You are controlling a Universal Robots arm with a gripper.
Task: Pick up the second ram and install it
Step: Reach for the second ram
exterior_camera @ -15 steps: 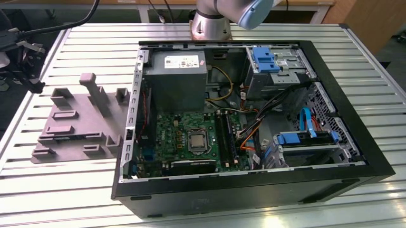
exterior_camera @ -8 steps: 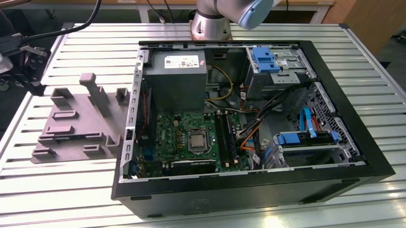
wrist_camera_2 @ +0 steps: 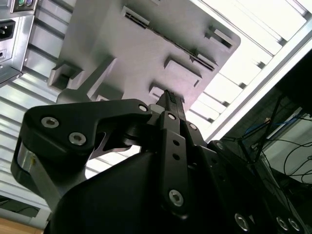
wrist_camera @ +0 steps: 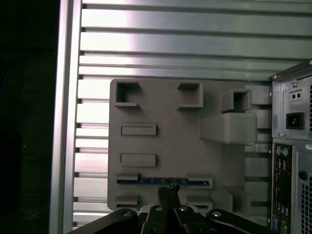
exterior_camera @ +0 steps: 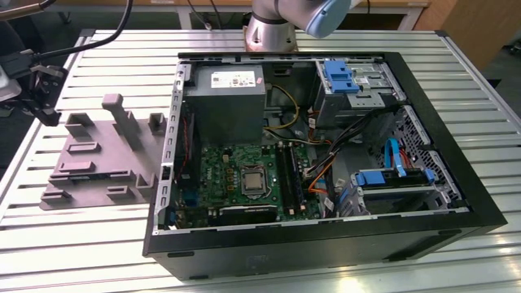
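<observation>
**1. Work surface and surroundings**
The table is built of pale metal slats running side to side in the exterior view. An open black computer case lies on it. Inside the case, a grey power-supply box sits toward 11 o'clock and a green board toward 7 o'clock. Blue drive brackets are fitted at 1 o'clock. The arm base stands at the case's 12 o'clock edge. A grey plastic tray with raised blocks lies flat on the slats at the case's 9 o'clock side, just beside it. Beyond the table, brown wooden furniture shows at 2 o'clock.

**2. Task item**
The second ram lies in the tray, in the block row near the tray's 6 o'clock edge as the exterior view has it. It appears as a long, thin, dark strip with a bluish sheen. Each end is seated in a raised grey block. Individual chips cannot be made out.

**3. Tool state**
The gripper hangs above the tray, closest to the ram's row. In the exterior view it sits at the tray's 10 o'clock. It is fully closed. The ram rests in the tray, not in the gripper's hold.
</observation>
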